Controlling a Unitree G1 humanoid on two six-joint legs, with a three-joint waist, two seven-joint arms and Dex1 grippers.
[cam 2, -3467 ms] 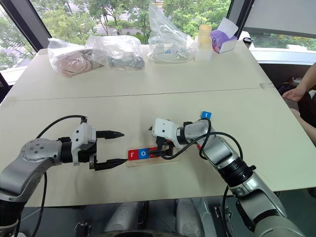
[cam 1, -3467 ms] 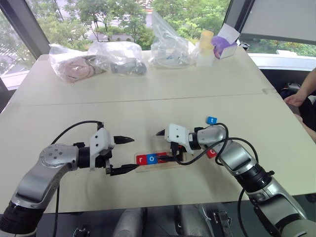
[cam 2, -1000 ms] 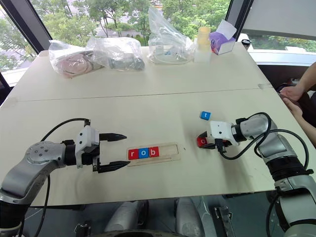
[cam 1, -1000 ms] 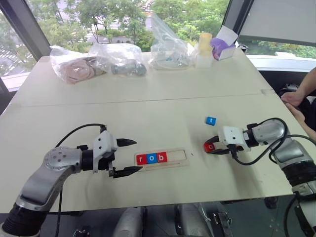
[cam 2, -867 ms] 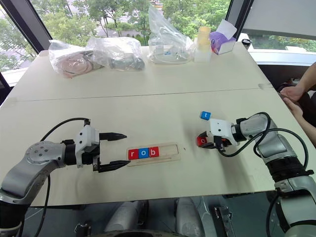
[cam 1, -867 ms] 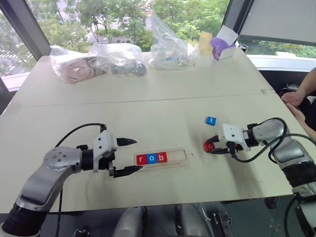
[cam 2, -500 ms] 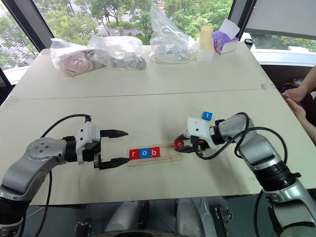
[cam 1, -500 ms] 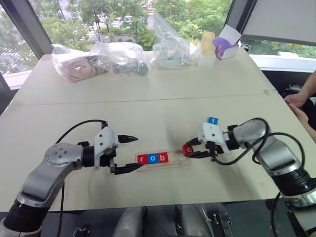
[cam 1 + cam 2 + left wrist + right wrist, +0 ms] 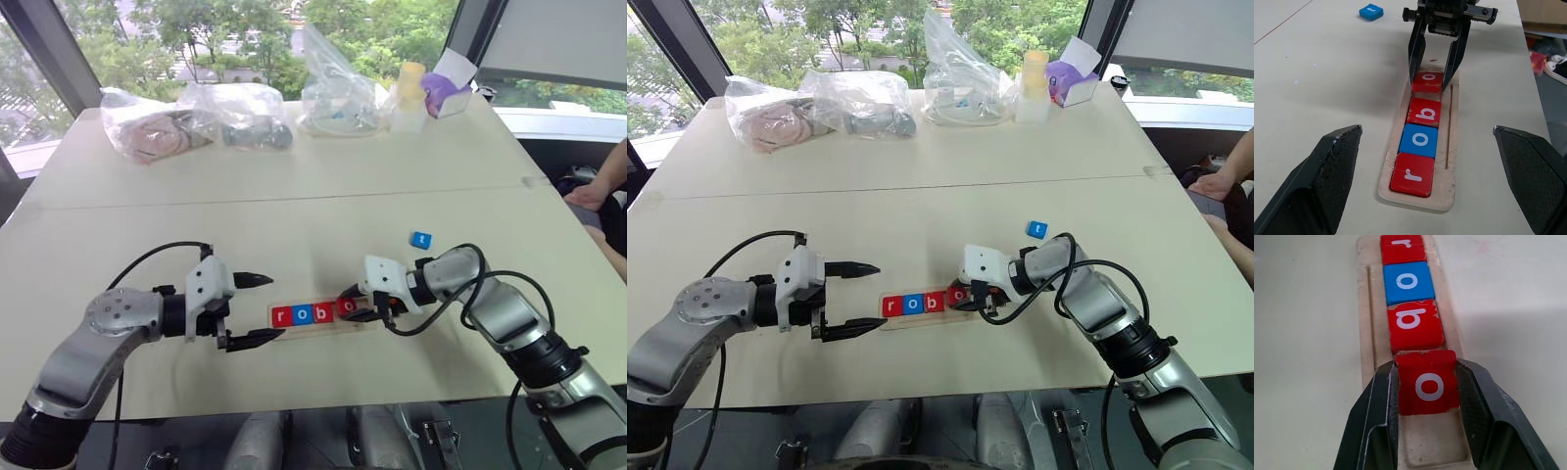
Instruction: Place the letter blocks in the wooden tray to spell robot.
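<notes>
— What did we see in the long, shallow light-wood tray [image 9: 1449, 161]?

— We saw three square tiles already seated in a row from its left end: a red tile with a white r [image 9: 1412, 174], a blue tile with a white o [image 9: 1420, 140] and a red tile with a white b [image 9: 1424, 111], each touching the next. The right gripper [image 9: 1426, 387] had its two black fingers clamped on the sides of a second red tile with a white o [image 9: 1427, 382], and that tile sat over the tray just beside the b; we could not tell whether it rested flat on the tray floor. The stretch of tray past it lay bare.

— And the last letter?

— The small blue tile with a white t [image 9: 420, 239] lay flat on the pale tabletop [image 9: 294, 186], apart from the tray, beyond the right arm.

— How did we find the left gripper [image 9: 257, 309]?

— Its fingers stood wide apart, holding nothing, just off the tray's left end and pointing along it.

— Anything else we noted?

— Clear plastic bags [image 9: 235, 113] sat along the table's far edge, and a person's arm [image 9: 600, 181] showed at the right side.
</notes>
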